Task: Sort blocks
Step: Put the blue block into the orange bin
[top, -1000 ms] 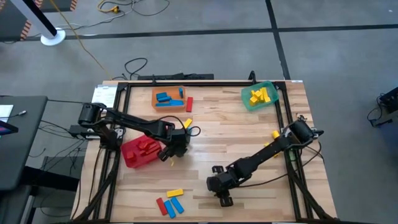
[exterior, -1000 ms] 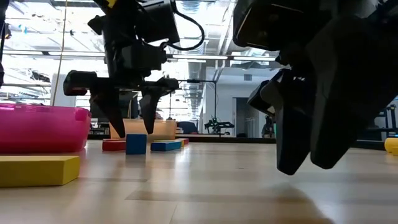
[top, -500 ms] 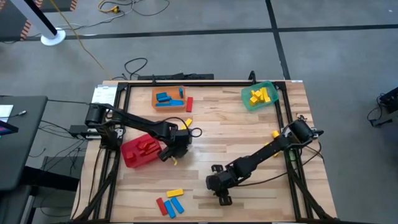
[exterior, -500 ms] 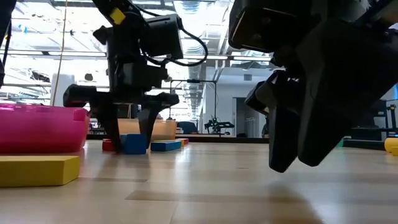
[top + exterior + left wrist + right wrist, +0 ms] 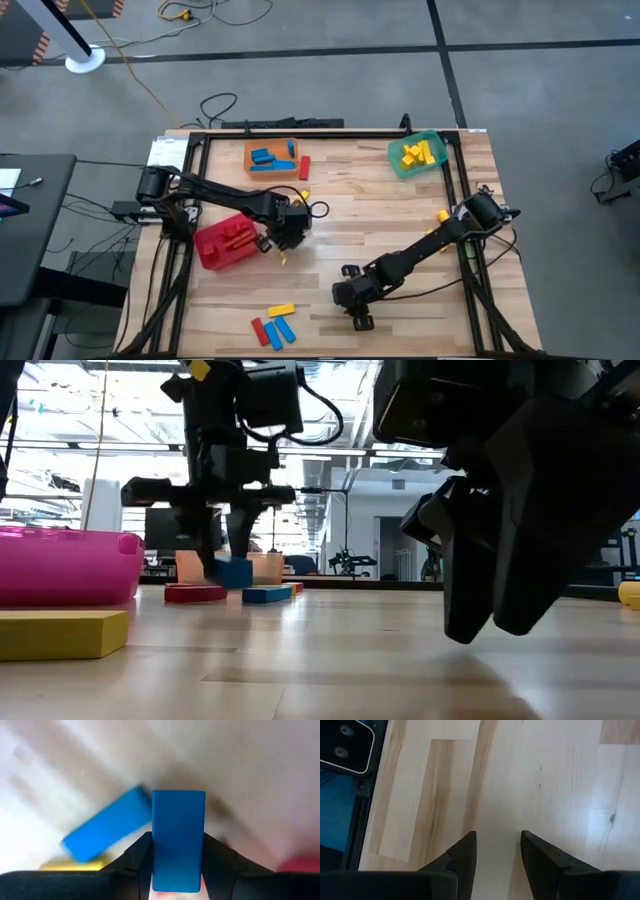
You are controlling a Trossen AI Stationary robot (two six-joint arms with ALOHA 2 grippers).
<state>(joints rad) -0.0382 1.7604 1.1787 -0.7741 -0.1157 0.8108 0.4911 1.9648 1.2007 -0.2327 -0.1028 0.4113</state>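
My left gripper (image 5: pixel 285 236) stands beside the red bin (image 5: pixel 224 244), pointing down, shut on a blue block (image 5: pixel 178 840). In the low view that block (image 5: pixel 233 572) hangs just above the table. Below it lie another blue block (image 5: pixel 107 831) and a yellow one (image 5: pixel 70 865). A red block (image 5: pixel 195 593) and a blue block (image 5: pixel 266 594) rest flat on the table. My right gripper (image 5: pixel 356 310) waits open near the front edge, with only bare wood between its fingers (image 5: pixel 497 855). My left gripper pinches the blue block between its two fingers, one on each long side (image 5: pixel 156 855). The fingers come from above, pointing down. The block is lifted clear of the table and sits level in the hold.
An orange bin (image 5: pixel 272 158) with blue blocks stands at the far edge, a green bin (image 5: pixel 418 154) with yellow blocks at the far right. Several blocks (image 5: pixel 273 327) lie near the front edge. Loose yellow blocks (image 5: pixel 303 198) (image 5: pixel 442 216) lie mid-table. Black frame rails (image 5: pixel 190 250) border the table.
My left gripper has sunk over the blue block that stood on the table, shut on it, and lifted it just clear of the wood. The right arm has kept still.
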